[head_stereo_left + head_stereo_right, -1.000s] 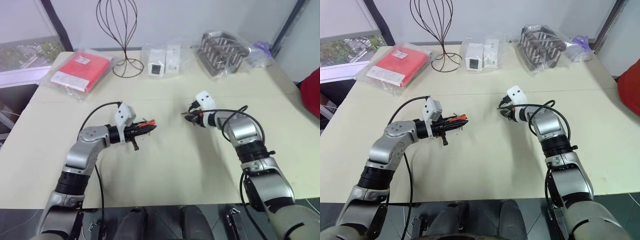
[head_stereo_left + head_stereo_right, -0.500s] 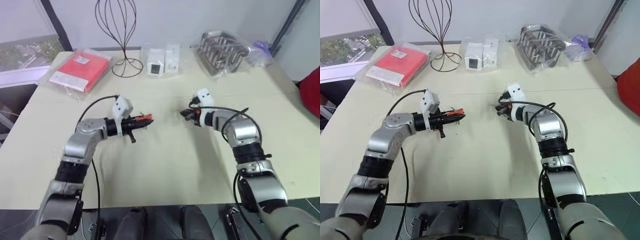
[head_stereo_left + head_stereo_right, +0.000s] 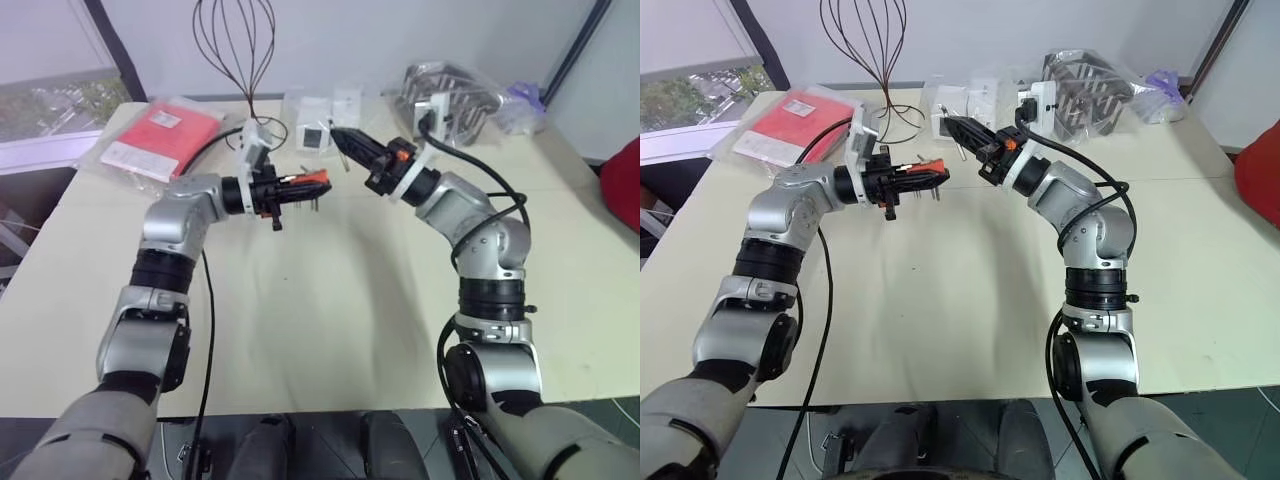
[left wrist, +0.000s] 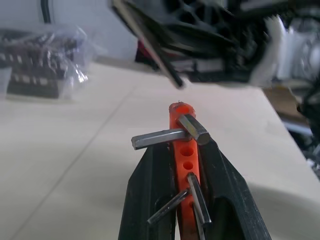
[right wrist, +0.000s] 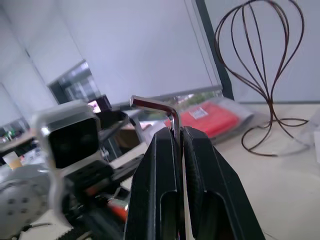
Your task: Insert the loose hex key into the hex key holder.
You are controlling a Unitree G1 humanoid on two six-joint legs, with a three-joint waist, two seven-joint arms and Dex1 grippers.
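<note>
Above a pale cream counter (image 3: 330, 300), the left claw (image 3: 318, 183) clamps the small orange-red plastic hex key holder (image 4: 182, 150), its black fingers (image 4: 150, 190) pressed tight on either side of the block. Short grey metal keys (image 4: 160, 137) jut from the holder just past the fingertips. The right claw (image 3: 340, 140), raised close beside and slightly above the left one, pinches the thin silver-grey L-shaped loose hex key (image 5: 157, 104) between its closed fingers (image 5: 160, 170), the bent end poking out beyond the tips. The key's tip hangs just above the holder's far end, not touching it. Beyond both claws stand a dark wire stand (image 3: 240, 60) and a flat red packet in clear plastic (image 3: 160, 140).
</note>
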